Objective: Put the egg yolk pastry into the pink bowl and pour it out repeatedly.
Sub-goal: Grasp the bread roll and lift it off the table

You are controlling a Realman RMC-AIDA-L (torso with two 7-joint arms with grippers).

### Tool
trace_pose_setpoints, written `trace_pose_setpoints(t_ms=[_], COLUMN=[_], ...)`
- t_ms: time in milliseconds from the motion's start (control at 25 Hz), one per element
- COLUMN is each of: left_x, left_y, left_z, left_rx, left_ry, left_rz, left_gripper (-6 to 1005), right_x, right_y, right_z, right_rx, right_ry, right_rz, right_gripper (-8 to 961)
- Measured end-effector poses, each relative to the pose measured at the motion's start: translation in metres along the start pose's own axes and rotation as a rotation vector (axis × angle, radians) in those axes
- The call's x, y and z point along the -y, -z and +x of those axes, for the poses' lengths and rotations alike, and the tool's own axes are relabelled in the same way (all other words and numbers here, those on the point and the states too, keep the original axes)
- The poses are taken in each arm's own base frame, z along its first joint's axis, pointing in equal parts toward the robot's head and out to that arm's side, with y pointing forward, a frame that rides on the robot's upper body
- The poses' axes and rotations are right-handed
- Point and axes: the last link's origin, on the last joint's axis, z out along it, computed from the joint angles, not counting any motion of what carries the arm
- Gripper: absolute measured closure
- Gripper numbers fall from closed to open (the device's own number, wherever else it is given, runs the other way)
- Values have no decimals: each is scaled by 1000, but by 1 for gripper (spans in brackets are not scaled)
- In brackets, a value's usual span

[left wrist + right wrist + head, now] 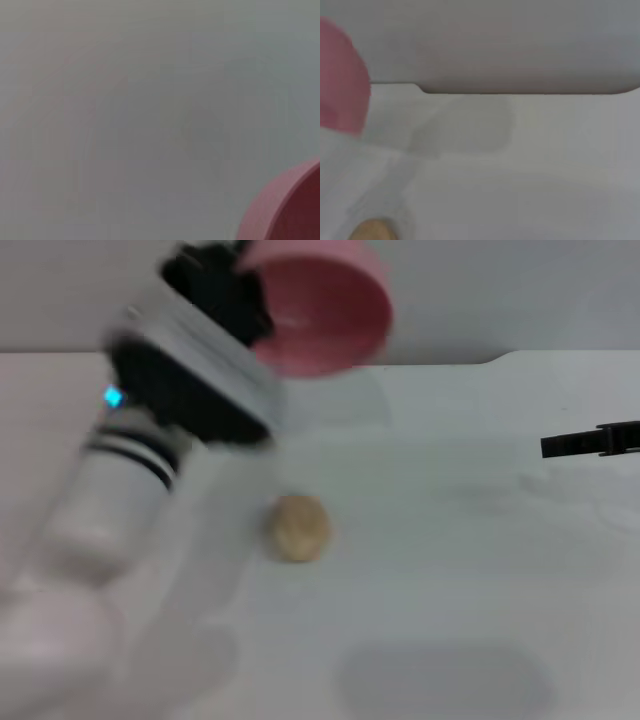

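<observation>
White table (450,570), egg yolk pastry (298,528) lying bare, left gripper (235,300) clamping tilted pink bowl (325,315) (raised), right jaws unclear.

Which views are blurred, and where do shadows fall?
Head view: left gripper and tilted pink bowl smeared by motion; egg yolk pastry soft; faint shadow on the table near the front edge. Left wrist view: bowl rim out of focus. Right wrist view: soft shadow patch mid-table.
</observation>
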Motion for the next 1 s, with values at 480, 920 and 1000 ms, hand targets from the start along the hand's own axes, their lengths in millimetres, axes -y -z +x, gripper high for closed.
trace_pose_setpoints(t_ms=[480,920,1000], left_x=[115,149,148], left_y=[-12,59,72], left_z=[-101,-148,-150], left_rx=[379,869,918], left_ry=[980,1145,1154], left_rz=[-454,-497,-499], left_gripper=[1001,1001,1000], right_x=[-23,-91,-107], right_y=[-24,-99,-111], right_z=[-19,-41,-43], right_rx=[-54,10,46], right_ry=[119,411,447], right_rz=[-29,-187,-234], right_gripper=[462,454,453])
